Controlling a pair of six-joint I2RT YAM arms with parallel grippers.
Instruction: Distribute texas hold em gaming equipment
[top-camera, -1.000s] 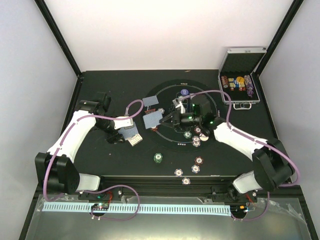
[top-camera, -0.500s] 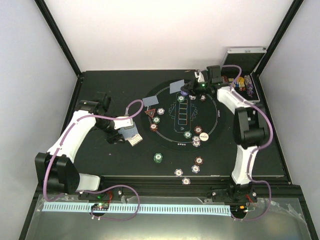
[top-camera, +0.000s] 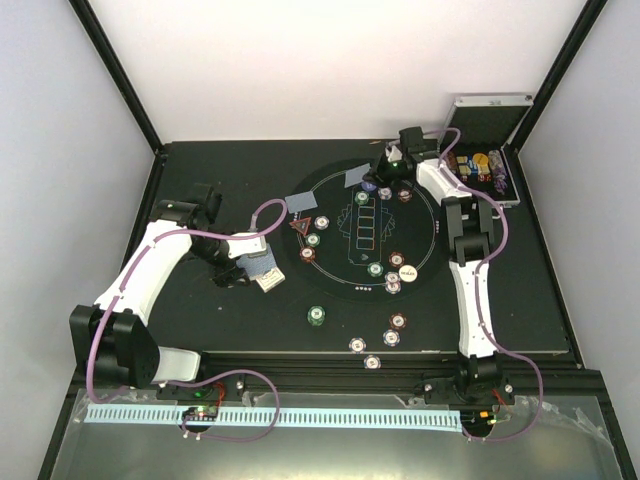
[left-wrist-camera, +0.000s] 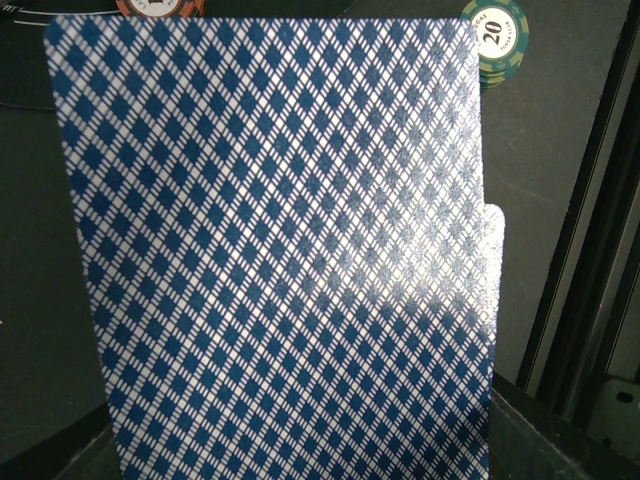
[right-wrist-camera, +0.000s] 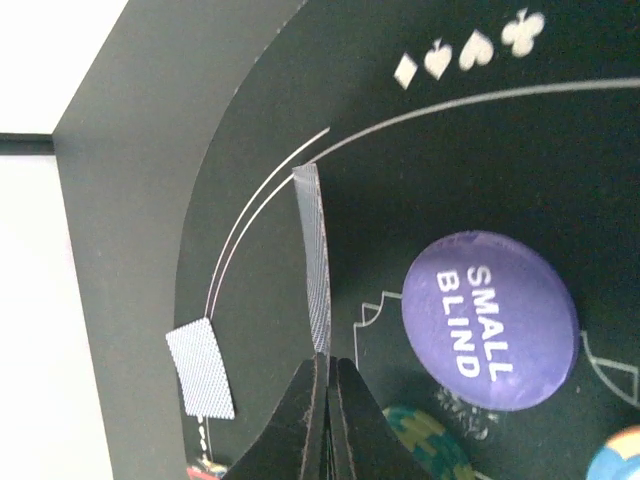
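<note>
My right gripper (top-camera: 384, 168) reaches to the far edge of the round poker mat (top-camera: 340, 275). It is shut on a grey-blue-backed playing card (top-camera: 354, 177), seen edge-on in the right wrist view (right-wrist-camera: 318, 262) just above the mat. The purple "SMALL BLIND" disc (right-wrist-camera: 490, 320) lies right beside it. Another card (top-camera: 301, 202) lies flat at the mat's left rim, also in the right wrist view (right-wrist-camera: 200, 368). My left gripper (top-camera: 250, 272) holds a stack of cards (top-camera: 266, 277) left of the mat; their blue diamond backs (left-wrist-camera: 280, 260) fill the left wrist view and hide the fingers.
A red triangular marker (top-camera: 300, 225), a white button (top-camera: 407, 270) and several chips lie on the mat. A green chip (top-camera: 316, 315) and red-brown chips (top-camera: 397, 321) lie near the front edge. The open silver case (top-camera: 482, 170) stands at the back right.
My right arm has carried its card from the middle-left of the mat to the far edge, then shifted slightly. The left arm has not moved.
</note>
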